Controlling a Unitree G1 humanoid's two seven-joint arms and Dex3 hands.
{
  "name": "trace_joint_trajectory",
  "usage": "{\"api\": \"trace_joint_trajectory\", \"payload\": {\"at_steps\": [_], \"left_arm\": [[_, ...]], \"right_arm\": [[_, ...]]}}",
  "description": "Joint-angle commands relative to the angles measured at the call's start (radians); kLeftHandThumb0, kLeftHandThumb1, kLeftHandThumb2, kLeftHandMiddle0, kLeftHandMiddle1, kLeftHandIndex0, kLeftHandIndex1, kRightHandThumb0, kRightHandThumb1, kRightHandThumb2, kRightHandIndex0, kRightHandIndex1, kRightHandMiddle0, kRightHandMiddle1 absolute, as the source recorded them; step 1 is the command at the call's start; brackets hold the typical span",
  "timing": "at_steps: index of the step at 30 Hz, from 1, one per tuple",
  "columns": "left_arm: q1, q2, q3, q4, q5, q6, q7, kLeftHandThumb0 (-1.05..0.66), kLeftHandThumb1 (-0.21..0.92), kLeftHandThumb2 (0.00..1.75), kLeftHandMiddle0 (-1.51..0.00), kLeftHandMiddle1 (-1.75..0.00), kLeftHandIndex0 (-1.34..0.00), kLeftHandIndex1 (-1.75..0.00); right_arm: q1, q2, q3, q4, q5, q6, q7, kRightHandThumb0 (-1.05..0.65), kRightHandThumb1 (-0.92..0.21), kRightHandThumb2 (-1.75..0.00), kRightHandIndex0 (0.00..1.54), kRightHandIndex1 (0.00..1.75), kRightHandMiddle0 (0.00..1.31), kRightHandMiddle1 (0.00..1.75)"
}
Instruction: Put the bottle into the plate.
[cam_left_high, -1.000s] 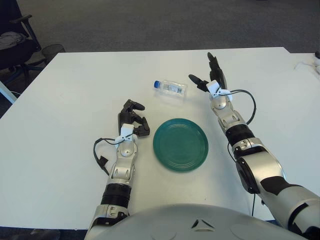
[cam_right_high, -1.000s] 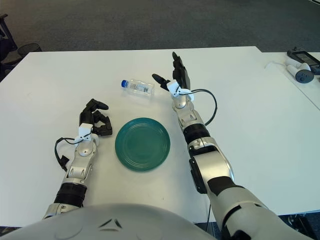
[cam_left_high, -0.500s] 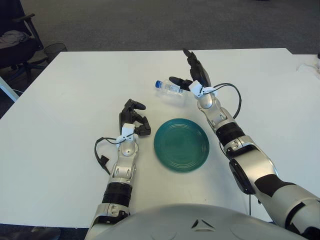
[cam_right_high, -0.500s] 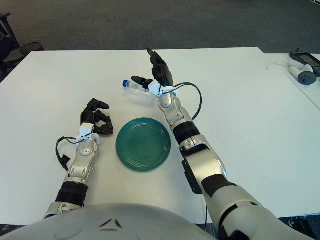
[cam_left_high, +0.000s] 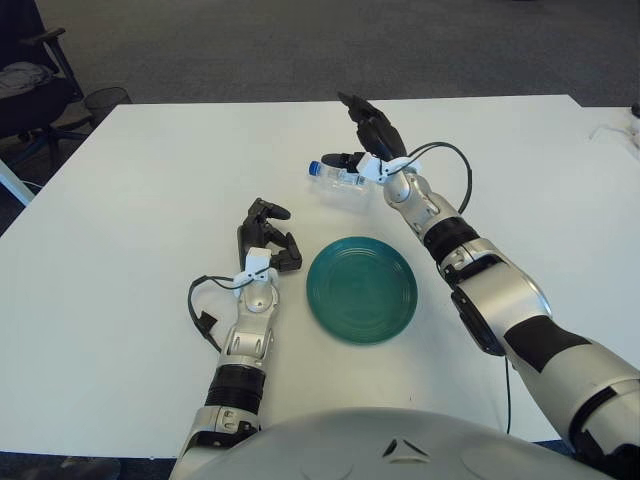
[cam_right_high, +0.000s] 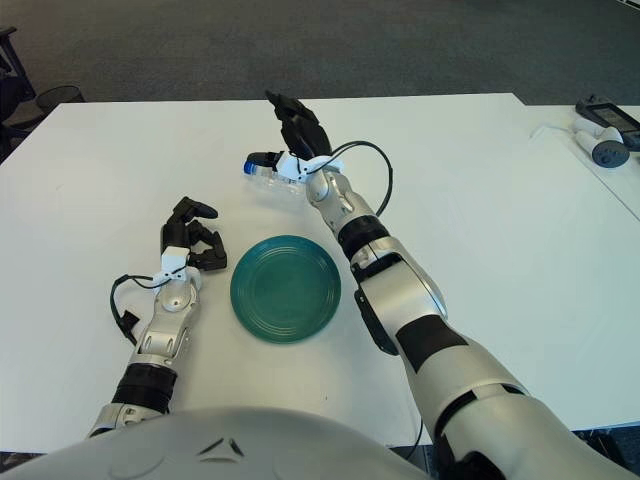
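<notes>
So the right hand (cam_left_high: 368, 140) is stretched way out over the far middle of the white tabletop (cam_left_high: 140, 200), sitting right over the bottle (cam_left_high: 335, 176). The bottle's a small clear one with a blue cap, lying on its side, cap end pointing to the robot's left. One dark finger reaches down in front of it near the cap end while the other fingers (cam_left_high: 360, 108) stick up and out above it. They're spread apart, not closed around the bottle. It looks like the hand is touching it, but I honestly can't tell for sure from here.

The green plate (cam_left_high: 361, 289) is closer to the robot, near the middle of the tabletop, with nothing in it. The bottle is on the far side of it, clearly apart from the rim.

The left hand (cam_left_high: 265, 240) shows just to the left of the plate, fingers curled in on themselves and holding nothing. A thin black cable loops off its wrist.

Off past the far left corner there's a dark office chair (cam_left_high: 30, 90).
</notes>
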Motion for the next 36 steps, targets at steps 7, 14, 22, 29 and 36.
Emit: {"api": "trace_joint_trajectory", "payload": {"at_steps": [7,14,22,29,36], "left_arm": [[0.049,-0.015,0.000,0.024,0.001,0.052,0.016,0.00,-0.07,1.75,-0.88,-1.73,-0.69,-1.75],[0.054,-0.023,-0.001,0.011,0.007,0.073,0.040,0.00,-0.07,1.75,-0.88,-1.73,-0.69,-1.75],[0.059,-0.026,-0.003,0.009,0.003,0.073,0.053,0.00,-0.07,1.75,-0.89,-1.72,-0.69,-1.75],[0.066,-0.021,-0.010,0.014,-0.004,0.048,0.050,0.00,-0.07,1.75,-0.89,-1.72,-0.69,-1.75],[0.067,-0.016,-0.008,0.016,-0.007,0.038,0.048,0.00,-0.06,1.75,-0.88,-1.74,-0.68,-1.75]], "right_arm": [[-0.061,0.023,0.038,0.113,-0.039,0.015,-0.031,-1.05,-0.92,-0.30,0.01,0.00,0.00,0.17],[-0.086,0.031,0.035,0.182,-0.033,0.034,-0.027,-1.05,-0.92,-0.31,0.01,0.00,0.00,0.18],[-0.095,0.047,0.043,0.249,-0.039,0.069,-0.021,-1.05,-0.92,-0.32,0.01,0.00,0.00,0.17],[-0.090,0.058,0.053,0.264,-0.042,0.092,-0.005,-1.05,-0.92,-0.33,0.00,0.00,0.00,0.16],[-0.081,0.061,0.064,0.269,-0.049,0.105,0.002,-1.05,-0.92,-0.33,0.00,0.00,0.00,0.13]]}}
